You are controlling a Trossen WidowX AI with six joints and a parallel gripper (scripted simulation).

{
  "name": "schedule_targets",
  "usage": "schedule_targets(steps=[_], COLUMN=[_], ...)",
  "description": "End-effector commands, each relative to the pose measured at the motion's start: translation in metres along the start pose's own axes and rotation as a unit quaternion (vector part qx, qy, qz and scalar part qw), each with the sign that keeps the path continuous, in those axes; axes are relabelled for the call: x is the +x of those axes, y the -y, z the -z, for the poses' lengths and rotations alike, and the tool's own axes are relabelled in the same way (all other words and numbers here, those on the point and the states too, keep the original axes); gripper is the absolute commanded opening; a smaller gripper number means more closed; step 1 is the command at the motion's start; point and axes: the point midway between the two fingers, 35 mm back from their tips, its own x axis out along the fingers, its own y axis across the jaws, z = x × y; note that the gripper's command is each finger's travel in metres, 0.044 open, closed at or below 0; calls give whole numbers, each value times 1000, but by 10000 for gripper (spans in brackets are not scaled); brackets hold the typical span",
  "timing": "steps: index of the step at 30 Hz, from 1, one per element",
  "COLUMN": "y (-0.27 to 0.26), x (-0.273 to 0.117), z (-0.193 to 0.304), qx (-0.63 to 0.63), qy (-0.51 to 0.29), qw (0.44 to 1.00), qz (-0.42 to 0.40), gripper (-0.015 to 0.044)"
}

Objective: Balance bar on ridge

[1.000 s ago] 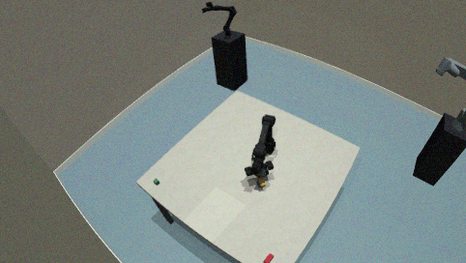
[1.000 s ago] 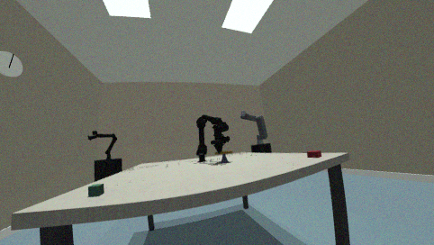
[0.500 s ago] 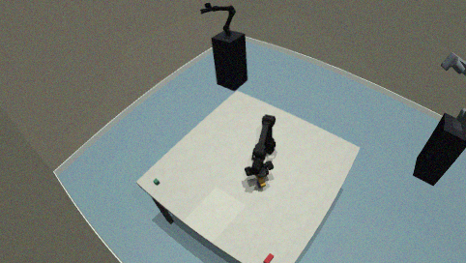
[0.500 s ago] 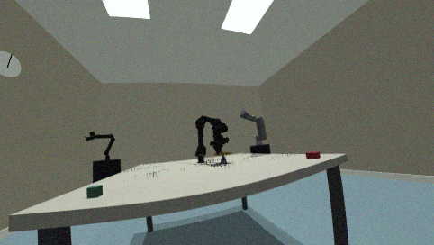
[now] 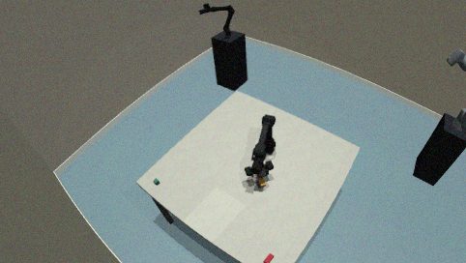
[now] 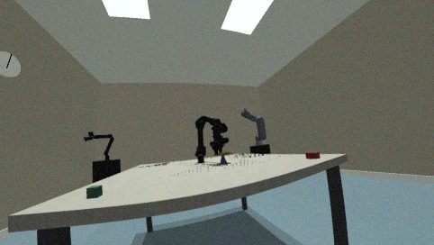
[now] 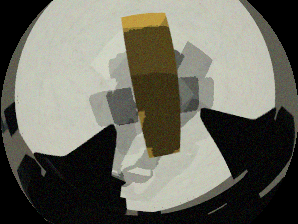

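Observation:
The orange-yellow bar [image 5: 261,183] [image 6: 224,154] [image 7: 152,55] lies across the top of the blue-grey ridge [image 6: 223,160] [image 7: 188,95]. In the exterior view it looks about level and clear of the table, but it is small there. In the wrist view the ridge shows partly beside the bar; its middle is hidden under it. My gripper [image 7: 158,120] is open, with a dark finger on each side of the bar's near part and a gap between each finger and the bar. The arm reaches down over the bar in the top and exterior views.
A green block [image 5: 156,182] [image 6: 94,192] lies near the table's left corner. A red block [image 5: 269,258] [image 6: 312,155] lies near another edge of the table [image 5: 309,160] [image 6: 149,189]. Two other arms stand on black pedestals [image 5: 230,60] [image 5: 439,150] beyond the table.

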Motion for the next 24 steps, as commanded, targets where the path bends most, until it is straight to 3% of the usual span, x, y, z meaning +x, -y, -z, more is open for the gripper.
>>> schedule_targets(steps=[1,10,24], y=[1,0,0], x=[-7,-98,-100], z=[-1,0,0], qx=[0,0,0], qy=[0,0,0], qw=[1000,1000,1000], qz=[0,0,0], gripper=[440,440,440])
